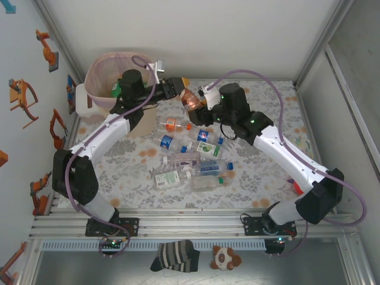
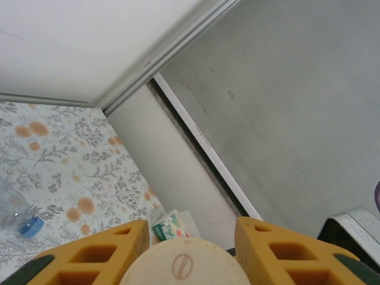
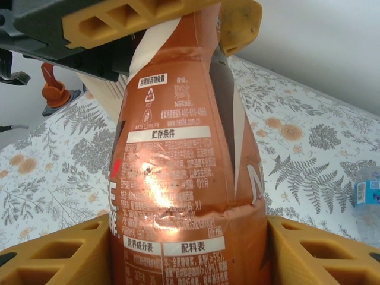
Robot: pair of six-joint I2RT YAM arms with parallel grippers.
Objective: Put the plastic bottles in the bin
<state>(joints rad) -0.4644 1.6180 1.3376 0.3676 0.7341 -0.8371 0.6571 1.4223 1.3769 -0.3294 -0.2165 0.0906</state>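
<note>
Bottles point(image 1: 196, 160) lie heaped mid-counter point(image 1: 267, 95) in the top view, their labels too small to read. Beyond them, right of the bin point(image 1: 90, 80), a brown bottle point(image 1: 191, 98) hangs in the air between the left claw point(image 1: 181, 89) and the right claw point(image 1: 197, 107).

Left wrist: yellow fingers point(image 2: 113, 249) flank the brown bottle's round beige end, which is stamped with a circle mark.

Right wrist: the right claw pinches the brown bottle's body, and the left claw pinches its far end. The copper label bears small "Nestlé" print, a recycling triangle, white bars reading 贮存条件 and 配料表, and a large white N.
</note>
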